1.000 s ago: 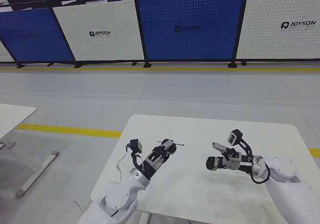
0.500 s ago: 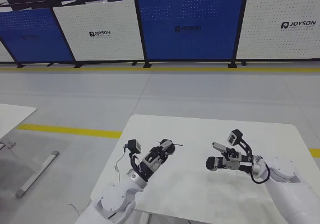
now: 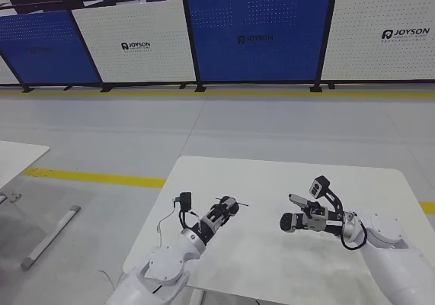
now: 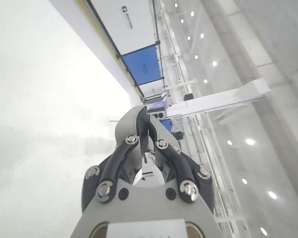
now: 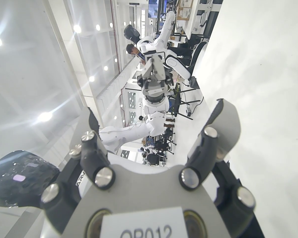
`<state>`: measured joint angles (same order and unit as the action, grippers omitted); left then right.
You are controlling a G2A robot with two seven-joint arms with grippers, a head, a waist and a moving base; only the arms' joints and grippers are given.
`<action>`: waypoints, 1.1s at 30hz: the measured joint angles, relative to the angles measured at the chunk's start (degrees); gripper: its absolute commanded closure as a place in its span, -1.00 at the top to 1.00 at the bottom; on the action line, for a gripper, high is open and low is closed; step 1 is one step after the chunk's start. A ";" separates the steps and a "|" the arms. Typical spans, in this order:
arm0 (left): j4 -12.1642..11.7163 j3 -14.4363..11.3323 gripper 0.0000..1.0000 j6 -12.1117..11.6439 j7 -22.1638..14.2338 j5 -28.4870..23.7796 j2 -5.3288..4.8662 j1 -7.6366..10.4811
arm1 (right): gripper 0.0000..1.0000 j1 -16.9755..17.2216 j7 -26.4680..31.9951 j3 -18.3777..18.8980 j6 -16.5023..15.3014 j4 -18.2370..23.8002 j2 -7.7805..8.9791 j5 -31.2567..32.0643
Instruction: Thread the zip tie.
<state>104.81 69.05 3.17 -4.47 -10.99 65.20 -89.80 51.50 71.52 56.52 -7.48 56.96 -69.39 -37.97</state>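
A thin black zip tie (image 3: 241,203) sticks out sideways from my left gripper (image 3: 228,204), which is shut on it above the left half of the white table (image 3: 278,171). In the left wrist view the fingers (image 4: 139,125) are pressed together and a short black end of the zip tie (image 4: 113,120) pokes out beside them. My right gripper (image 3: 289,211) hangs a short way to the right, pointing at the left one, open and holding nothing. The right wrist view has its fingers (image 5: 223,115) spread wide, with the left gripper (image 5: 152,75) facing it farther off.
Bare table surface lies under and around both arms. Blue and white pegboard panels (image 3: 255,38) stand across the floor at the back. Another white table's corner (image 3: 4,160) is at the far left.
My left gripper, still holding the zip tie, has dipped slightly toward the table's near side and its arm has shifted. The right arm has not moved.
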 measured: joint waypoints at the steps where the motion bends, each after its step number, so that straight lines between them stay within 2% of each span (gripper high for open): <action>1: -0.58 -0.29 -1.00 0.84 0.32 0.26 0.07 0.33 | 1.00 0.00 0.00 0.00 0.00 0.00 0.00 0.00; 6: -4.81 -1.99 -1.00 3.74 2.95 0.74 0.68 2.42 | 1.00 0.00 0.00 0.00 0.00 0.00 0.00 0.00; 9: -6.69 -3.01 -1.00 3.27 3.43 -0.90 1.14 3.78 | 1.00 0.00 0.00 0.00 0.00 0.00 0.00 0.00; 11: -6.89 -3.18 -1.00 2.64 3.16 -1.95 1.23 3.89 | 1.00 0.00 0.00 0.00 0.00 0.00 0.00 0.00; 20: -6.85 -3.17 -1.00 2.70 3.13 -1.72 1.22 3.85 | 1.00 0.00 0.00 0.00 0.00 0.00 0.00 0.00; 23: -6.93 -3.14 -1.00 1.46 3.01 -2.45 1.35 3.92 | 1.00 0.00 0.00 0.00 0.00 0.00 0.00 0.00; 26: -5.60 -2.09 -1.00 -1.31 2.66 -3.55 1.35 3.33 | 1.00 0.00 0.00 0.00 0.00 0.00 0.00 0.00; 30: -2.09 0.35 -1.00 -4.58 0.86 -2.04 0.84 1.12 | 1.00 0.00 0.00 0.00 0.00 0.00 0.00 0.00; 33: 1.16 2.70 -1.00 -5.12 -2.38 0.03 0.18 -1.22 | 1.00 0.00 0.00 0.00 0.00 0.00 0.00 0.00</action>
<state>105.98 71.75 -1.95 -6.85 -10.96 65.38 -91.02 51.50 71.52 56.52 -7.48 56.96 -69.39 -37.97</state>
